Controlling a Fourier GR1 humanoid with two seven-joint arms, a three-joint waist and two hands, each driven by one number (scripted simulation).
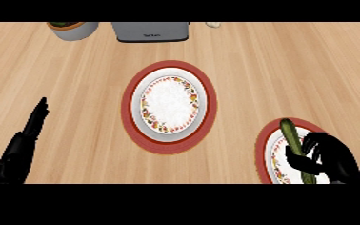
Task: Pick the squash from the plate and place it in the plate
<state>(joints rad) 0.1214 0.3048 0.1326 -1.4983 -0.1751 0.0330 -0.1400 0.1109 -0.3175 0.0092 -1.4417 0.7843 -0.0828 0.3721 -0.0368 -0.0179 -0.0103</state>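
Green, elongated squash (296,147) was clasped by the curled right hand (325,158) while lying on the red-rimmed floral plate at the right (264,148); transfer to the central red-rimmed plate (169,106) was not yet begun.

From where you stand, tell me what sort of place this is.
Probably a kitchen counter: a light wooden countertop, a grey metal toaster-like appliance at the back, and two red-rimmed floral plates set out.

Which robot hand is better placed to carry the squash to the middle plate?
The right robot hand: its fingers curl around the squash on the right plate. The left robot hand rests open at the left edge.
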